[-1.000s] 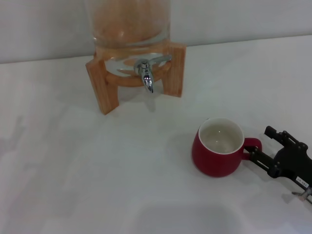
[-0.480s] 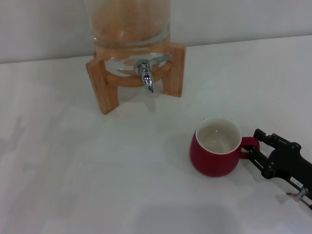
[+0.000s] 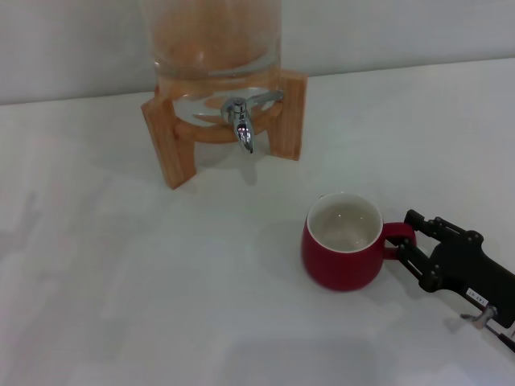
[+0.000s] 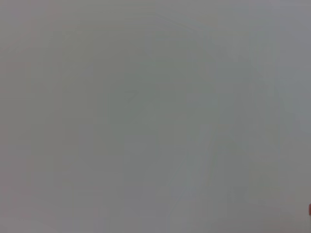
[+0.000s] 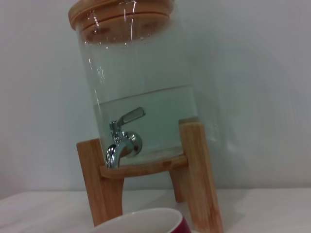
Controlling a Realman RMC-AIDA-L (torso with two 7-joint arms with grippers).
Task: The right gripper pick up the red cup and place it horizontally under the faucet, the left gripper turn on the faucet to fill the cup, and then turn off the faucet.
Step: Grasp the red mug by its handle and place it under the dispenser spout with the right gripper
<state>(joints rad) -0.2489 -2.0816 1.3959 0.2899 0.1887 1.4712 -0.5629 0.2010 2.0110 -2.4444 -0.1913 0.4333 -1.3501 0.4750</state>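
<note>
Head view: the cup [image 3: 341, 241] stands upright on the white table [image 3: 121, 281], to the right of and nearer than the faucet [image 3: 240, 121], well apart from it. Its cream inside looks empty and its handle points right. The right gripper [image 3: 409, 238] reaches in from the right edge, its black fingers [image 3: 420, 219] still part open around the handle, one on each side of the loop. The faucet sticks out from the glass dispenser [image 3: 213, 40], which sits in a wooden stand [image 3: 173, 153] at the back of the table; its spout points down over bare table. The left gripper does not show here.

Left wrist view: only a blank grey-white surface, with a tiny red speck at the edge; no fingers show, so the left gripper's state cannot be told.

Right wrist view: the cup's rim [image 5: 141, 223] fills the near edge. Beyond it rises the dispenser [image 5: 141, 82], partly filled with clear liquid, on its stand [image 5: 199, 174]. The faucet [image 5: 121, 141] has its lever tilted up and spout turned down.
</note>
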